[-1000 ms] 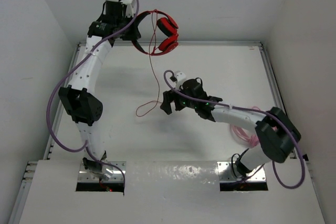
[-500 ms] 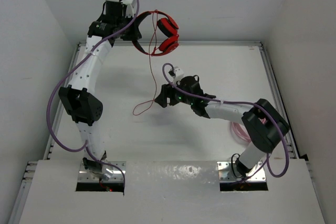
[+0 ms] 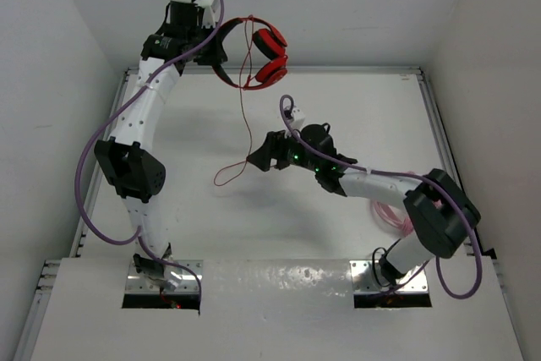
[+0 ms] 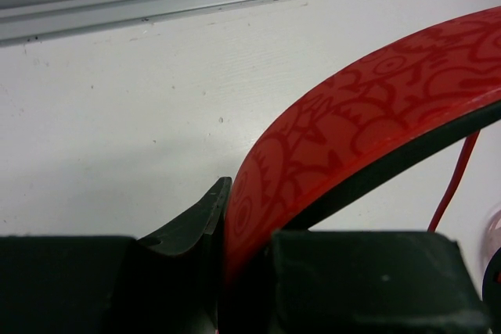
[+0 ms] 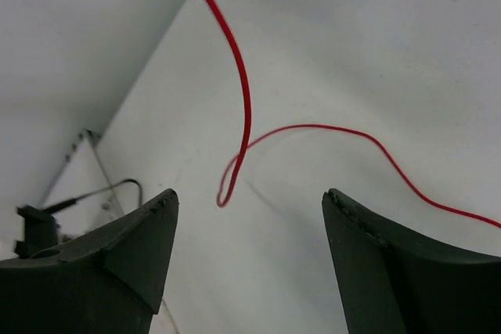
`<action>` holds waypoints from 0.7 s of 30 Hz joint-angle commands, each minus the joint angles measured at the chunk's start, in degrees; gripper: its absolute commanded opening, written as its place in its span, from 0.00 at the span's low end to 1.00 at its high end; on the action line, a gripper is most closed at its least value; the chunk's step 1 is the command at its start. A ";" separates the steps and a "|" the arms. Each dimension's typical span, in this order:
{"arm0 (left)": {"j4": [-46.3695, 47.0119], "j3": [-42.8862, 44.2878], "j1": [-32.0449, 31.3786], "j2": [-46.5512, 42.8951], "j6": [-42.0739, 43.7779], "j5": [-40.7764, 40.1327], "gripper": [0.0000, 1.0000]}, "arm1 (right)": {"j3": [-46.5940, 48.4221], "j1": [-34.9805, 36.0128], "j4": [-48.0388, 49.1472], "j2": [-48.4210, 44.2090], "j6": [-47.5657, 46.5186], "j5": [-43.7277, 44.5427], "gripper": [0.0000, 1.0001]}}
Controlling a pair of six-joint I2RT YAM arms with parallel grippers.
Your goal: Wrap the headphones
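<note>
The left gripper has its jaws clenched on the glossy, pattern-printed red band of the headphones, raised near the far edge of the matte white worktop. Their thin red cable droops in a loose curl just ahead of the right gripper, whose dark, wedge-shaped jaws stand apart, holding nothing.

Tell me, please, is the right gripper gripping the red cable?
No, the right gripper stands open, and the cable hangs untouched ahead of it.
</note>
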 commanded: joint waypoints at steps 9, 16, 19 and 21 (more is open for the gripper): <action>5.21 1.87 0.12 -4.36 -1.60 -0.11 0.00 | 10.64 0.75 19.33 19.92 22.57 -3.53 0.06; 5.91 4.24 0.65 -4.19 -1.52 7.69 0.00 | 10.98 0.41 17.06 25.03 23.64 -0.71 0.00; 6.35 4.77 0.65 -4.36 -1.26 13.57 0.00 | 13.27 -0.73 13.37 28.71 22.49 -4.48 0.00; 6.18 4.16 0.65 -4.36 0.24 16.41 0.00 | 14.41 -3.02 13.18 29.69 22.84 -7.11 0.00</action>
